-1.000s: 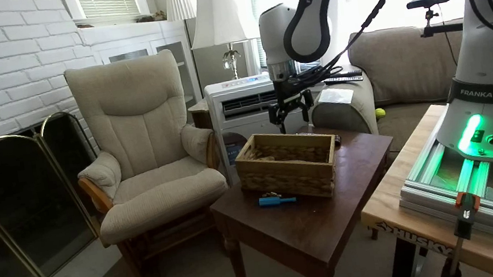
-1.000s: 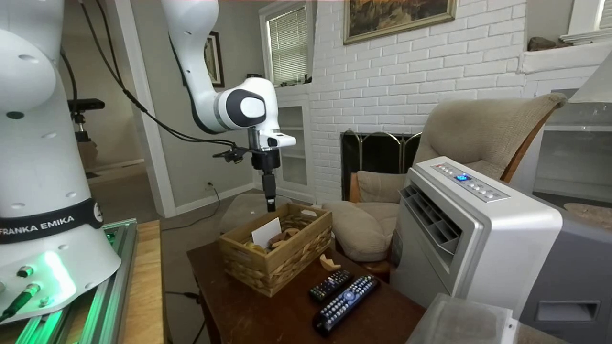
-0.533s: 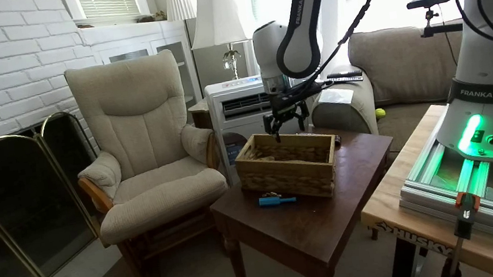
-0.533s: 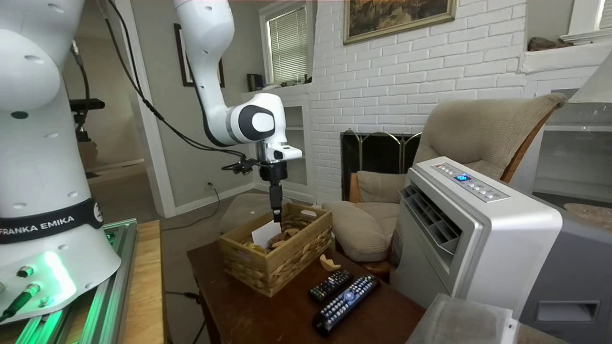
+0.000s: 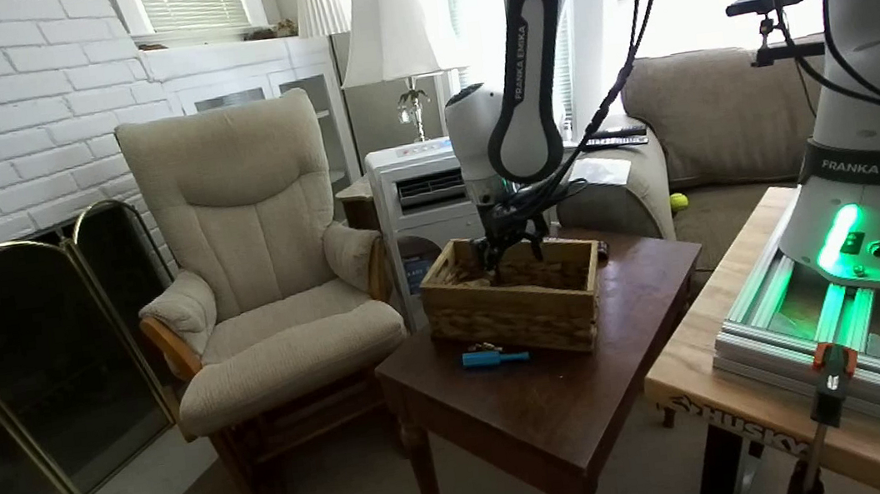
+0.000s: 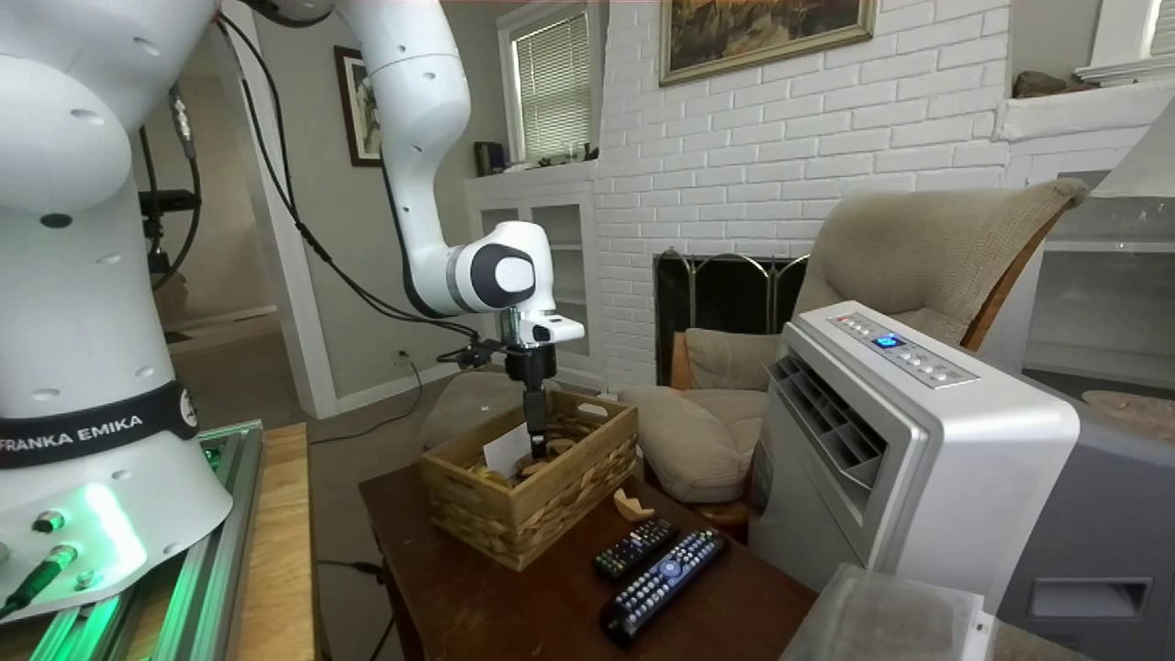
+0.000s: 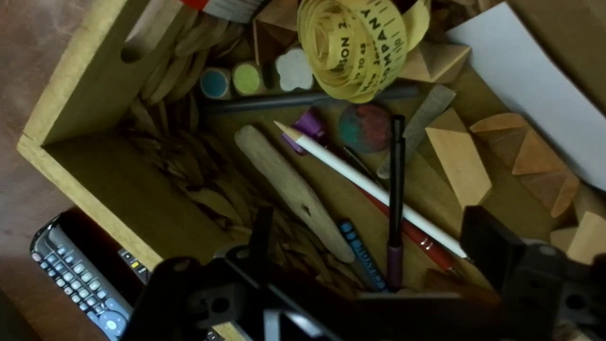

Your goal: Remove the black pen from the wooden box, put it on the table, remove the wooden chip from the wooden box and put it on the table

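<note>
The wooden box (image 5: 509,316) stands on the table (image 5: 536,411), seen in both exterior views. Inside it, in the wrist view, lies the black pen (image 7: 396,175), its purple end toward my gripper, crossing over a white pencil (image 7: 341,166) and a red brush (image 7: 421,237). My gripper (image 7: 370,229) is open and pointed down, with the pen's lower part showing between its fingers and nothing gripped. In an exterior view the fingertips (image 6: 538,448) are below the box's rim. Several wooden pieces lie in the box, among them a flat one (image 7: 296,189); which is the wooden chip I cannot tell.
The box also holds a yellow measuring tape (image 7: 355,47), a blue crayon (image 7: 362,255) and a white card (image 7: 535,90). Beside it on the table are a blue item (image 5: 494,357), two remotes (image 6: 663,580) and a small wooden piece (image 6: 632,505). An air conditioner (image 6: 936,441) stands close by.
My gripper has come down from above the box until its fingers are inside, shifting slightly sideways along the way. It has stayed open. The box and the things on the table have not moved.
</note>
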`<move>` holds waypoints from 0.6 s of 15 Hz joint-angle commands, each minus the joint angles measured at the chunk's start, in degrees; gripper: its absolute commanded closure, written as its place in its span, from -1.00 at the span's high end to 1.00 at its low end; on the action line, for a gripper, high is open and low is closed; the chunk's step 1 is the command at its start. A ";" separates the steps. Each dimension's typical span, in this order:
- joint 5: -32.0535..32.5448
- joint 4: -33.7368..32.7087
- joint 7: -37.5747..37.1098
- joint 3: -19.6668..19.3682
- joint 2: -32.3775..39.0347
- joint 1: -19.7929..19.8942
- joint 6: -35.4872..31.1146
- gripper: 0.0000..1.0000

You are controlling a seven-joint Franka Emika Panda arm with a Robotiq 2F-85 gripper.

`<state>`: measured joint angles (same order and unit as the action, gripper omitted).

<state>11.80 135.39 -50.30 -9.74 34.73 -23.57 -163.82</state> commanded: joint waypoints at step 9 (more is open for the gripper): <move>-8.04 -8.74 0.60 0.74 7.79 -0.58 -1.64 1.00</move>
<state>6.20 129.45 -49.78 -8.48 39.56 -23.59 -164.00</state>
